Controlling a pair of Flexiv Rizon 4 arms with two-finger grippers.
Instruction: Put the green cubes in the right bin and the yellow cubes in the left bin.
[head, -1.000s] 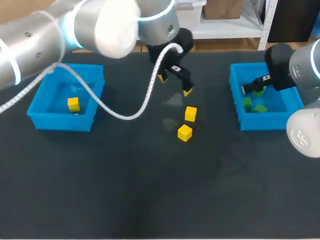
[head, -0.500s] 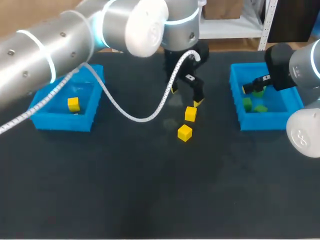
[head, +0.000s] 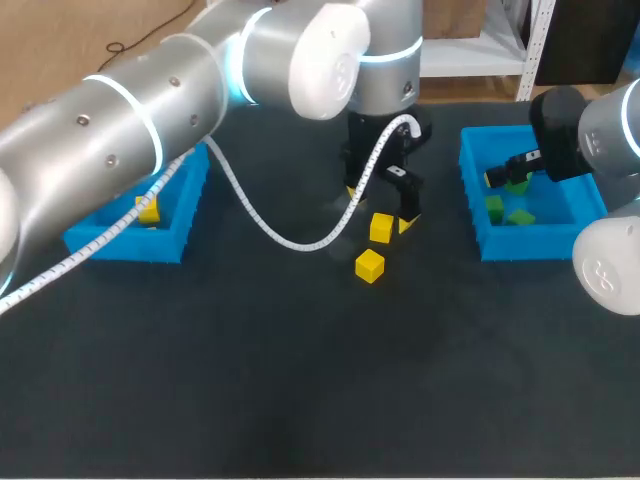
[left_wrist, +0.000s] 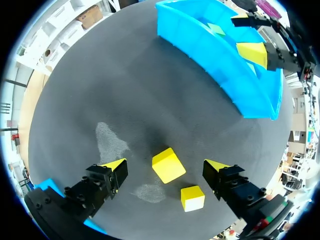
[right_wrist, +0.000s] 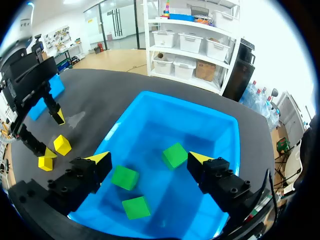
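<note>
Head view: left arm reaches to mid-table. Left gripper (head: 378, 208) is down over one yellow cube (head: 380, 228); second yellow cube (head: 369, 265) just beside it on the table (head: 300, 380). Third yellow cube (head: 148, 210) lies in the left bin (head: 120, 245). Right gripper (head: 505, 178) hangs over the right bin (head: 472, 205).

Left wrist view: fingers spread wide, the yellow cube (left_wrist: 170, 167) between them, untouched.

Right wrist view: fingers apart, holding nothing; three green cubes (right_wrist: 174, 155) lie in the bin below.
</note>
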